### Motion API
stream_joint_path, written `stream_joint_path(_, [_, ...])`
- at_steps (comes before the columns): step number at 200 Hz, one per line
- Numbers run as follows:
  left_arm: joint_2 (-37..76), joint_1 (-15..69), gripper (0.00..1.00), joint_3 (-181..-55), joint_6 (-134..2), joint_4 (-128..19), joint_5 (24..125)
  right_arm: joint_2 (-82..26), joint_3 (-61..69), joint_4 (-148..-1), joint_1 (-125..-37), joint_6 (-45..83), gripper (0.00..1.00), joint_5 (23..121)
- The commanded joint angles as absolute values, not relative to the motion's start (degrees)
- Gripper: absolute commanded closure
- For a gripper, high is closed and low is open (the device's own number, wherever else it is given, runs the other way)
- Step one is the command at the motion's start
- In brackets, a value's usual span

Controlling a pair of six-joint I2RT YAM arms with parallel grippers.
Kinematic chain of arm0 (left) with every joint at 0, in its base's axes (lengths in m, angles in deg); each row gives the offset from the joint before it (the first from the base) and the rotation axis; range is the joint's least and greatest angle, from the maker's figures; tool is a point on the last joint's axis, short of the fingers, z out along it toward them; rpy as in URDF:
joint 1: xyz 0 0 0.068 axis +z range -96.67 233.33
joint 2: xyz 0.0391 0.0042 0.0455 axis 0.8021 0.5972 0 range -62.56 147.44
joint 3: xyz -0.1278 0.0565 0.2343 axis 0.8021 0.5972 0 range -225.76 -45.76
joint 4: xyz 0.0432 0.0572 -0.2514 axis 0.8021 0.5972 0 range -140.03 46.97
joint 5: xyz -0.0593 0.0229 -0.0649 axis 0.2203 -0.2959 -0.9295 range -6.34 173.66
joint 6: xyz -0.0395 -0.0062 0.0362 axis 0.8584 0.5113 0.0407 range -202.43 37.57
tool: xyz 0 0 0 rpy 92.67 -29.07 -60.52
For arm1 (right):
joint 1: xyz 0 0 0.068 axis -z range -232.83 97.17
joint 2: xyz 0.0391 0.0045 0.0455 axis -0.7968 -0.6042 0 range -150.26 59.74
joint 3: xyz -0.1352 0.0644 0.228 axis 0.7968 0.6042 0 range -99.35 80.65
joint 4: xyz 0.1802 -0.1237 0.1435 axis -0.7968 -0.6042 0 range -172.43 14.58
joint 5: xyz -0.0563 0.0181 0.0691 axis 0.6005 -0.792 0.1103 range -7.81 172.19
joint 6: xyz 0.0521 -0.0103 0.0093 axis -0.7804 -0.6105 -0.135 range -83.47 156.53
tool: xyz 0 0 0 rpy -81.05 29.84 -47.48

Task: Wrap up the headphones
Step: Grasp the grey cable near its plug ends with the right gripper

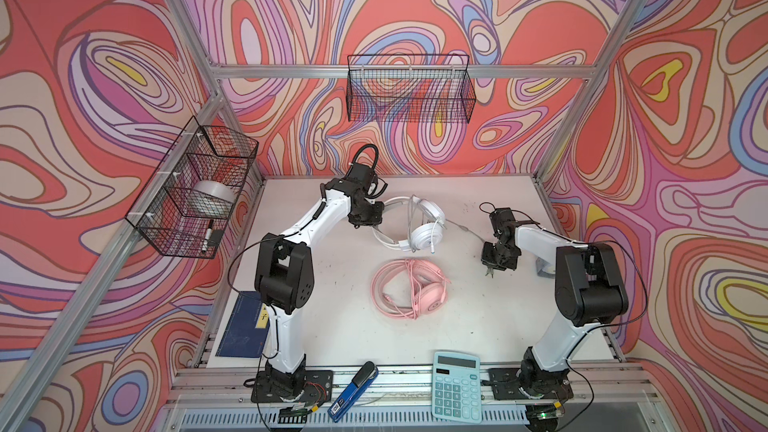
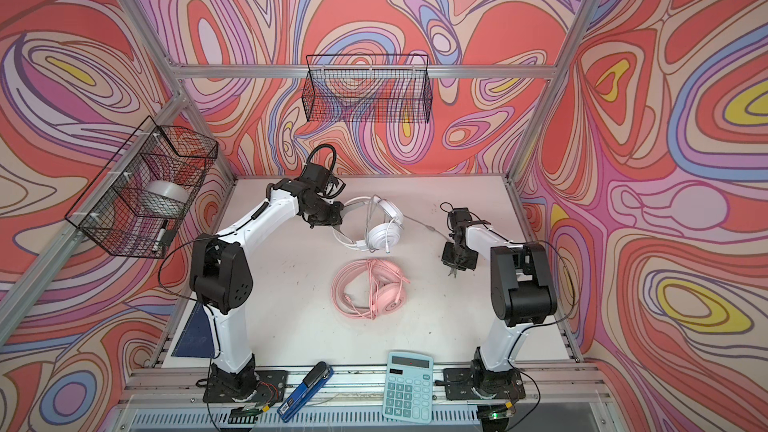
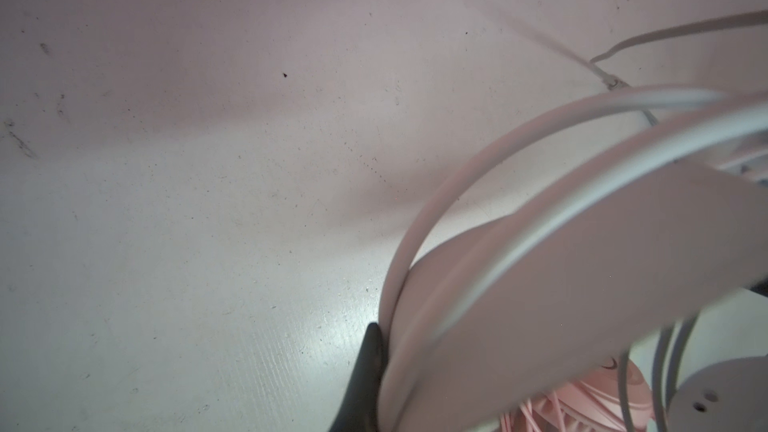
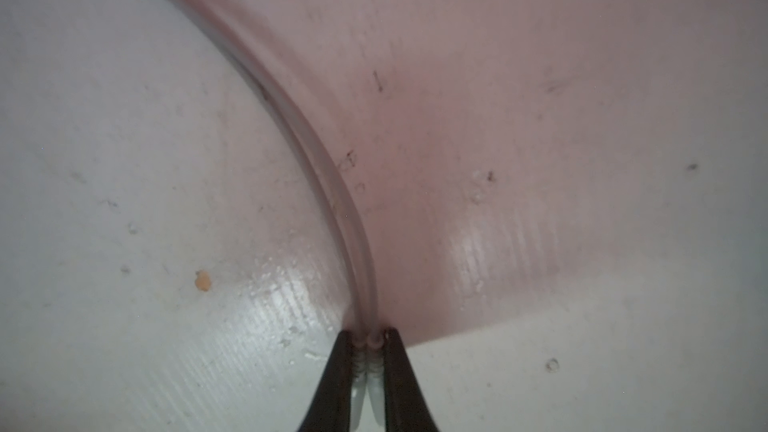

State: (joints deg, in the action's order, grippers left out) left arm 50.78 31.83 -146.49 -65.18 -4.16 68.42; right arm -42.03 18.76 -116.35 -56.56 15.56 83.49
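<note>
Far-centre on the scuffed, glossy white table [image 1: 324, 326]: white headset [image 1: 424, 237], round padded earcups, thin curved headband pinched tight in the left pincer [image 1: 375, 224]. Trailing rightward, a slack grey cord [image 4: 365, 284], doubled and nipped between the narrow black tips of the right pincer [image 4: 368, 347]. Just nearer, clear of both arms: pink headset [image 1: 432, 303], cord looped round it. Along the near rail, teal calculator [image 1: 456, 386] and blue stapler [image 1: 353, 388]. Near left, dark blue booklet [image 1: 243, 326], partly behind the left arm.
</note>
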Motion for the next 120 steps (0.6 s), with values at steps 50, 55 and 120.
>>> stream_joint_path(50, [51.3, 33.2, 1.0, -150.6, -53.6, -8.7, 64.6, -34.8, 20.0, -123.1, -57.4, 23.5, 1.0, 80.2])
stream_joint_path(55, [51.6, 33.3, 1.0, -151.0, -53.2, -8.4, 64.7, -33.9, 19.9, -123.3, -57.7, 24.2, 1.0, 79.7])
stream_joint_path(120, [54.5, 33.2, 1.0, -155.7, -47.8, -6.0, 72.2, -24.5, 15.6, -128.3, -69.3, 33.9, 1.0, 77.1])
